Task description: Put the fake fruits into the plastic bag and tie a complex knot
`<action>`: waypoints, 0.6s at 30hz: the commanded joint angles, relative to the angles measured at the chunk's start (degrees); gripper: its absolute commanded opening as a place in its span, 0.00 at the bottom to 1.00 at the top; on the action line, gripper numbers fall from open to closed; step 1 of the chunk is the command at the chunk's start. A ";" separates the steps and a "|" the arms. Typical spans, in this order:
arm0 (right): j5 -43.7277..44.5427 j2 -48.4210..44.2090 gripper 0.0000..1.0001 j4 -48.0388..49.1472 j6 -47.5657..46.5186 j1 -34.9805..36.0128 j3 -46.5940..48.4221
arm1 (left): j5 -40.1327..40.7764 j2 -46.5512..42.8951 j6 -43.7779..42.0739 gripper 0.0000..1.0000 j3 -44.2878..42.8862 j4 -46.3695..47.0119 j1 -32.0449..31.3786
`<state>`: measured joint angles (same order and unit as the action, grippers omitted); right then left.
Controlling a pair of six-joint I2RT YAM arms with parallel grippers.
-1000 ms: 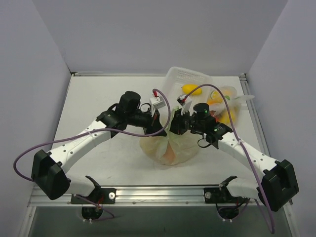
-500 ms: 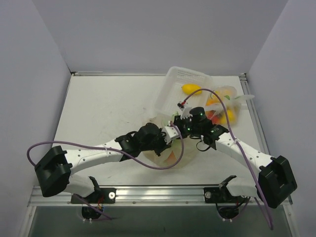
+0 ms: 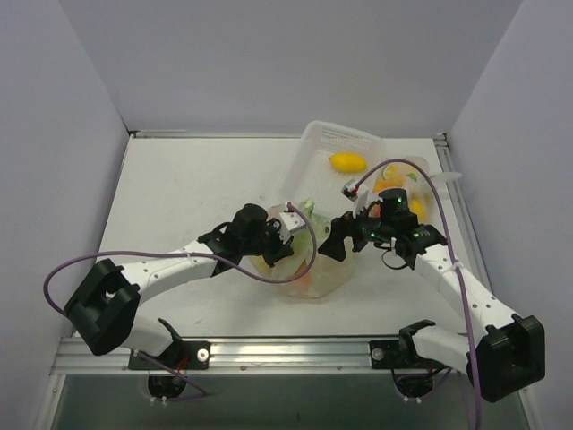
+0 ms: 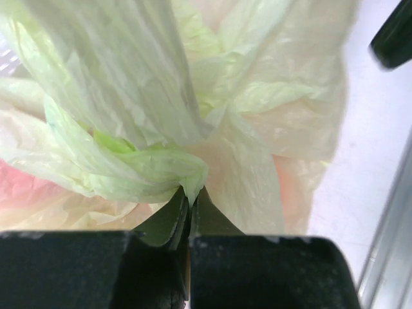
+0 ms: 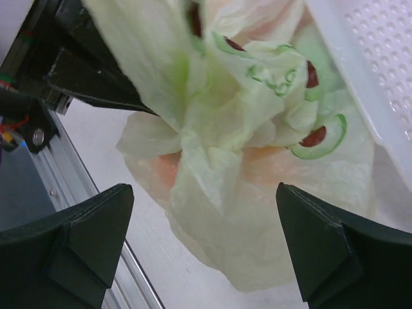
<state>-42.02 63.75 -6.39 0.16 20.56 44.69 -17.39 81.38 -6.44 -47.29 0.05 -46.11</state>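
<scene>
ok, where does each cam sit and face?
Top external: above, behind the robot, looking down on the white table; left arm, right arm show.
Left wrist: on left arm, facing along its shut end effector pinching the pale green avocado-print plastic bag.
Right wrist: on right arm, facing past its open end effector at that bag.
Shared: the bag.

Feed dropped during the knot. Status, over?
Left gripper shut on twisted neck of plastic bag. Right gripper open, holding nothing. Basket close behind bag, lemon inside.

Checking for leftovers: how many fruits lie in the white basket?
1: a yellow lemon in the white basket's far end; the plastic bag covers its near end, so others may be hidden.
</scene>
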 commanded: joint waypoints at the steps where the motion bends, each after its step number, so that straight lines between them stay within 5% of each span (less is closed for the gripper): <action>1: -5.36 -0.04 1.00 -2.48 -11.32 3.42 1.45 | -12.84 -3.16 0.37 0.00 -2.37 0.30 0.14; 9: 0.10 8.67 0.99 5.95 -13.07 9.85 2.25 | -22.24 -4.39 2.74 0.00 -5.53 -3.83 2.60; 11: 0.18 9.11 0.90 8.14 -15.18 9.94 0.67 | -25.74 -4.65 2.75 0.00 -6.06 -4.71 3.74; 12: 0.97 9.55 0.79 9.37 -16.06 10.29 0.49 | -27.25 -4.66 2.66 0.00 -6.41 -5.67 4.00; 13: 1.67 9.99 0.52 10.34 -14.77 10.29 0.40 | -28.31 -4.83 2.48 0.00 -6.67 -5.94 4.36; 15: 2.99 11.22 0.28 13.06 -10.73 10.55 1.45 | -29.11 -5.09 1.96 0.00 -6.59 -6.90 4.27; 16: 3.78 11.57 0.08 13.94 -4.79 10.90 2.07 | -27.98 -5.36 2.22 0.00 -5.81 -6.91 4.01; 18: 4.31 12.80 0.00 15.79 1.91 11.43 4.35 | -21.33 -5.97 3.09 0.00 -5.36 -6.73 2.26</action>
<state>-39.77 75.18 3.01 -7.38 30.96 45.54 -40.49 77.73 -4.27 -51.44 -5.52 -42.28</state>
